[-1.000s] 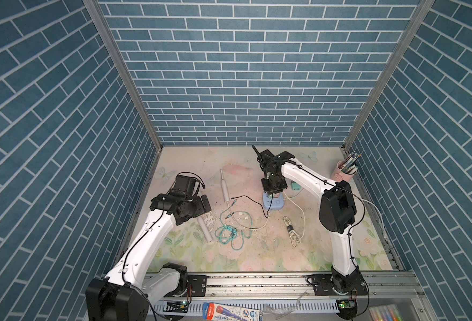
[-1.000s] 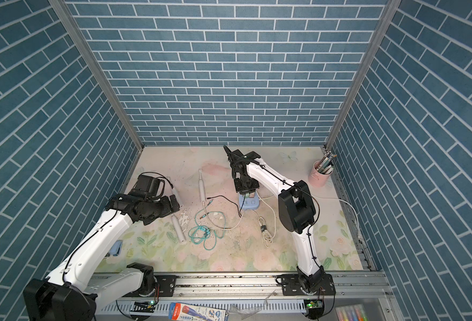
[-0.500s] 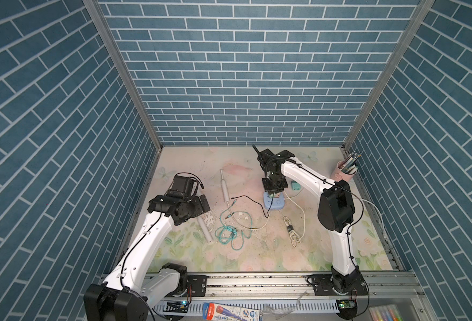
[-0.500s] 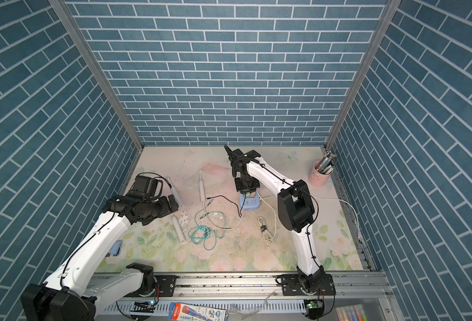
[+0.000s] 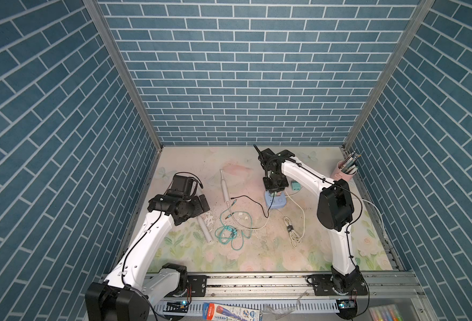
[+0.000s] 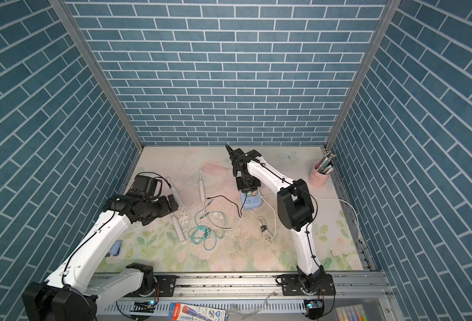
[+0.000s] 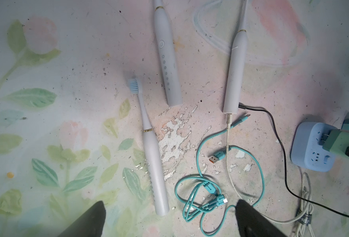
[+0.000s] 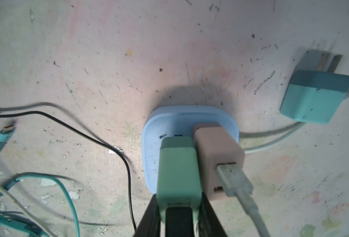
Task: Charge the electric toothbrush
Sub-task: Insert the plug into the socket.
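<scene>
Three white electric toothbrushes lie on the floral table: one (image 7: 235, 71) with a white cable in its base, one (image 7: 168, 67) beside it, and one (image 7: 155, 164) with a blue brush head. My right gripper (image 8: 178, 205) is shut on a green charger adapter (image 8: 178, 170), held against the blue power strip (image 8: 149, 153). In the left wrist view its prongs still show at the strip's face. A pink adapter (image 8: 216, 151) with a white USB plug sits in the strip. My left gripper (image 7: 169, 221) hangs open above the toothbrushes, holding nothing.
A teal adapter (image 8: 313, 96) lies loose beside the strip. A black cable (image 7: 282, 147), a tangled teal cable (image 7: 200, 190) and a bundled white cable (image 5: 294, 230) sprawl across the middle. A pink cup (image 5: 344, 173) of pens stands at the back right corner.
The left arm has shifted very slightly. The right gripper stays on the green adapter at the power strip.
</scene>
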